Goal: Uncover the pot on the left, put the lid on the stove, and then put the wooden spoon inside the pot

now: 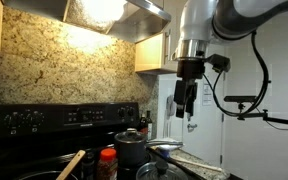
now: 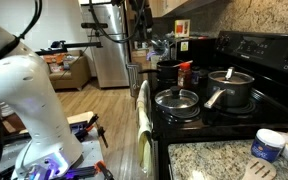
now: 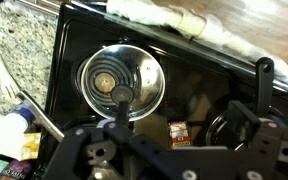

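Note:
A steel pot with a lid (image 1: 131,143) stands on the black stove (image 1: 44,118); it also shows in an exterior view (image 2: 229,88). A glass lid (image 2: 177,100) sits on the front burner and lies below the wrist camera (image 3: 121,82). The wooden spoon (image 1: 72,163) lies in the foreground, its end on the granite counter (image 2: 258,172). My gripper (image 1: 187,100) hangs high above the stove, open and empty. In the wrist view its fingers (image 3: 191,92) spread wide above the stovetop, beside the glass lid.
A red-capped bottle (image 1: 108,160) stands between the pots (image 2: 184,72) and shows in the wrist view (image 3: 179,133). Towels (image 2: 142,120) hang on the oven door. A white tub (image 2: 269,145) sits on the counter. Another dark pot (image 2: 167,70) stands at the far end.

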